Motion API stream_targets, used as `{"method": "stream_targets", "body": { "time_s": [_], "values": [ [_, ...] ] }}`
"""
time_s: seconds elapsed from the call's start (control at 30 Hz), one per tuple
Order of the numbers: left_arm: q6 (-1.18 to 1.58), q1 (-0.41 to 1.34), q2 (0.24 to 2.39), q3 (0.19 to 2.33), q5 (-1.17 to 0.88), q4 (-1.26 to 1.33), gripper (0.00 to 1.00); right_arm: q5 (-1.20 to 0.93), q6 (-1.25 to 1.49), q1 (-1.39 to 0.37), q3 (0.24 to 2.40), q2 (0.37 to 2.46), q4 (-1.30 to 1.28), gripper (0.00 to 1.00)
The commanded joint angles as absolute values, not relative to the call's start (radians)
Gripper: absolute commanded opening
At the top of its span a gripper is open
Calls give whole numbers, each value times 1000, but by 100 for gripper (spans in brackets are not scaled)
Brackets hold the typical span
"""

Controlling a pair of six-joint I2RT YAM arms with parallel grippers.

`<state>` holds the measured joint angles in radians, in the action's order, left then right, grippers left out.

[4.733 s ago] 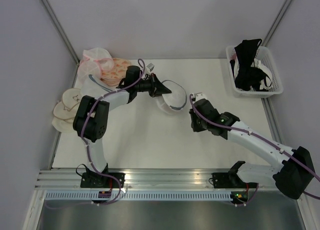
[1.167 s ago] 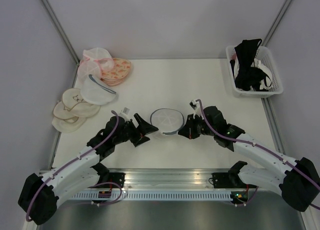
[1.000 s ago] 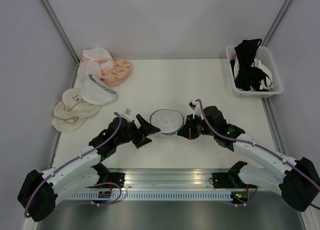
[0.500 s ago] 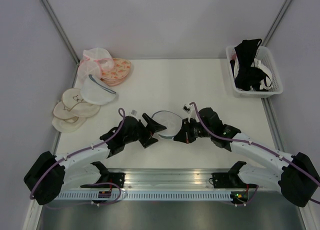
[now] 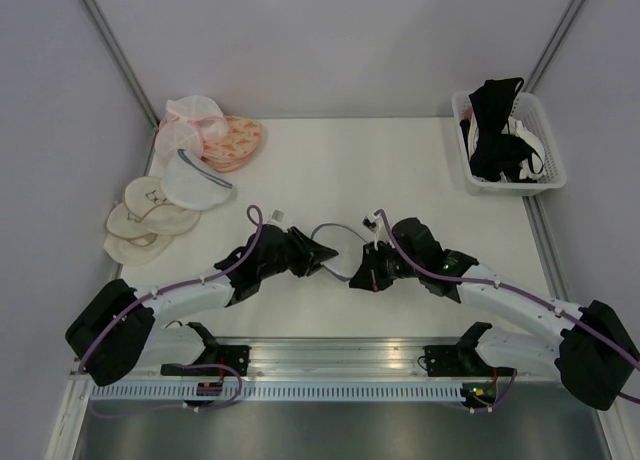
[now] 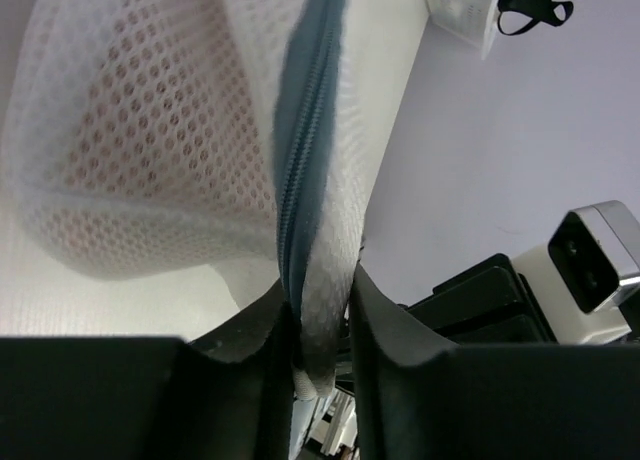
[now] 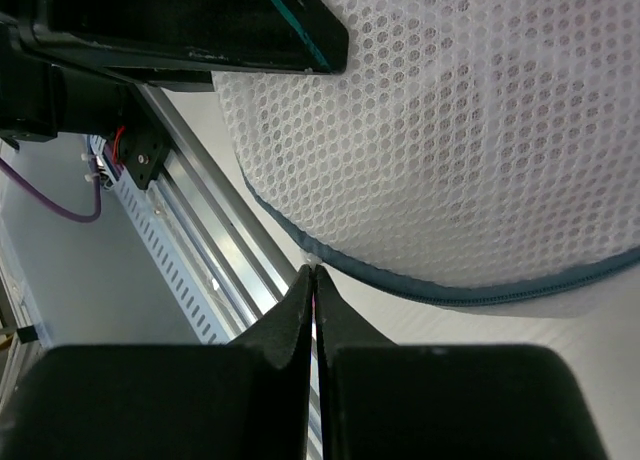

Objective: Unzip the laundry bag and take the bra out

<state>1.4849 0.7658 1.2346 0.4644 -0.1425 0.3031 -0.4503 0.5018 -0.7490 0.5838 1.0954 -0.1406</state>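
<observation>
The laundry bag [image 5: 338, 242], a white mesh dome with a grey-blue zipper rim, sits tilted between both grippers near the table's front middle. My left gripper [image 5: 320, 252] is closing on its left edge; in the left wrist view the mesh and zipper rim [image 6: 300, 170] run down between the fingers [image 6: 380, 320]. My right gripper [image 5: 358, 277] is shut at the bag's right side. Its tips [image 7: 313, 271] pinch a small pale zipper pull at the rim [image 7: 450, 288]. The bra is hidden inside; only a pinkish tint [image 6: 150, 100] shows through the mesh.
A white basket [image 5: 548, 180] of black bras stands at the back right. At the left lie a pink mesh pouch [image 5: 188, 120], an orange patterned bra [image 5: 238, 140], another white mesh pouch [image 5: 195, 185] and cream cups [image 5: 140, 220]. A metal rail [image 5: 330, 355] lines the near edge.
My left gripper has moved toward the front and is closing on the bag's left edge. The bag has tipped up between the grippers. The right gripper has closed at the rim.
</observation>
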Motion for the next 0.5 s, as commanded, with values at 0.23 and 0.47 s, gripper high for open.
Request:
{"method": "stream_targets", "body": {
  "time_s": [0.23, 0.47],
  "values": [
    [1467, 747, 1221, 456, -172, 382, 2, -218, 420, -753, 702, 1111, -402, 0],
    [1361, 651, 1317, 479, -331, 415, 2, -42, 411, -755, 744, 1091, -544, 0]
  ]
}}
